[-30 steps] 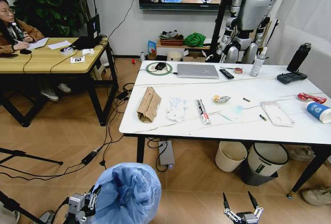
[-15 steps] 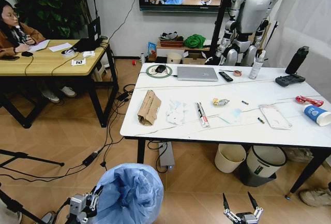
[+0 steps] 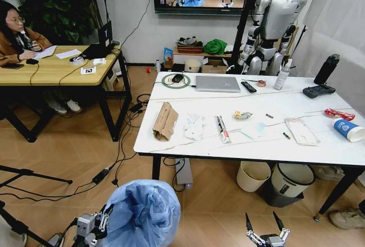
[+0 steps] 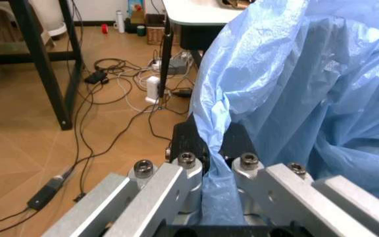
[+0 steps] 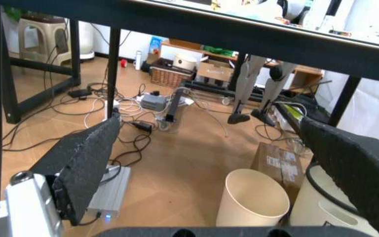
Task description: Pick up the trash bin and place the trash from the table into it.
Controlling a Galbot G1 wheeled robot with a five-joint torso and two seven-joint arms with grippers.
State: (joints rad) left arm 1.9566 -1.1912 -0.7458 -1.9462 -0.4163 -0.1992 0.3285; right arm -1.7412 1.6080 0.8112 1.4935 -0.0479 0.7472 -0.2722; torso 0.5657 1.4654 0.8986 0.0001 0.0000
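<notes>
Gripping the trash bin (image 3: pixel 141 214) apparently by its bag, left gripper (image 4: pixel 209 148) is closed; right gripper (image 3: pixel 266 227) gapes.

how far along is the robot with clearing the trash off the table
Done: the left gripper is shut on the trash bin. Not yet started: the brown paper bag, tissues and paper cup lie on the table. The right gripper is open, low.

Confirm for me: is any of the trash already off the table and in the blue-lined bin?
No: the paper bag, tissues and cup lie on the table.
</notes>
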